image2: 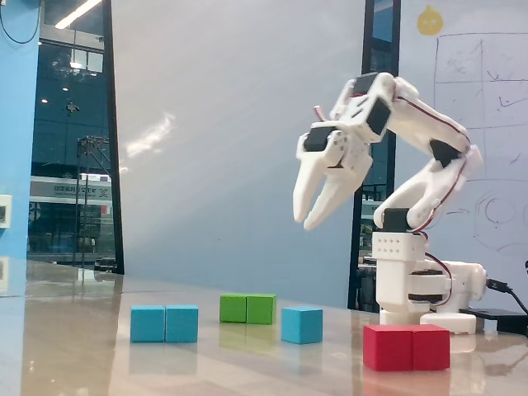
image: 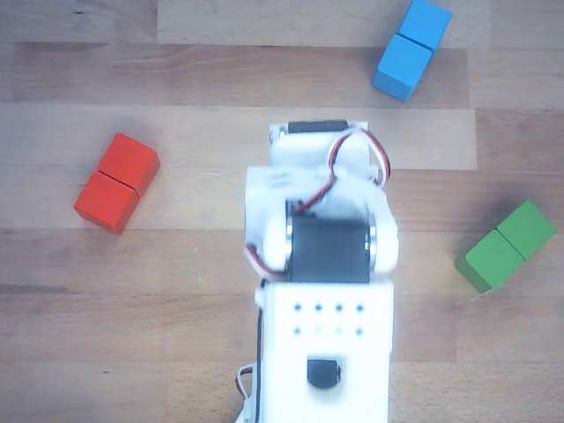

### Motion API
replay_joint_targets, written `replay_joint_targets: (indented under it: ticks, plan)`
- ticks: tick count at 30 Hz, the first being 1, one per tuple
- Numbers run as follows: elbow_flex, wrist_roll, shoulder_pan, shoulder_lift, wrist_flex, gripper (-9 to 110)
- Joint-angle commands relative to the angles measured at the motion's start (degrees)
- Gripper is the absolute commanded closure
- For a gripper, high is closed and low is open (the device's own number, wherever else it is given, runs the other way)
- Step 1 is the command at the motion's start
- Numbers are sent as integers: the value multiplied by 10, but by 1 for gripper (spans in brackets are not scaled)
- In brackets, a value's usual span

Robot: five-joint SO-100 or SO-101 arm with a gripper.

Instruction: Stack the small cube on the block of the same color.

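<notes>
1. Arm's raised high, fingers (image2: pixel 307 221) a little spread and holding nothing, pointing down toward the blocks, probably lining up a reach.
2. Small cube (image2: pixel 301 324) sits on the worktop (image2: pixel 74 346), between the green block (image2: pixel 247 308) and red block (image2: pixel 407 346).
3. Blue block (image2: pixel 164 323) lies well apart, top clear for stacking.

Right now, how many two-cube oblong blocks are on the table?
3. In the fixed view, the blue oblong block is at left, the green oblong block behind the middle, and the red oblong block nearest at right. The small cube is single, not counted.
</notes>
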Motion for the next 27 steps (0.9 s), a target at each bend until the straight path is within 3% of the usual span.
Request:
replay_joint_targets:
  ticks: [1,17,27]
  plan:
    - [-58,1,1,-70,1,98]
    - [77,-4,3,-92,-12,96]
    - [106,-5,3,-98,-42,73]
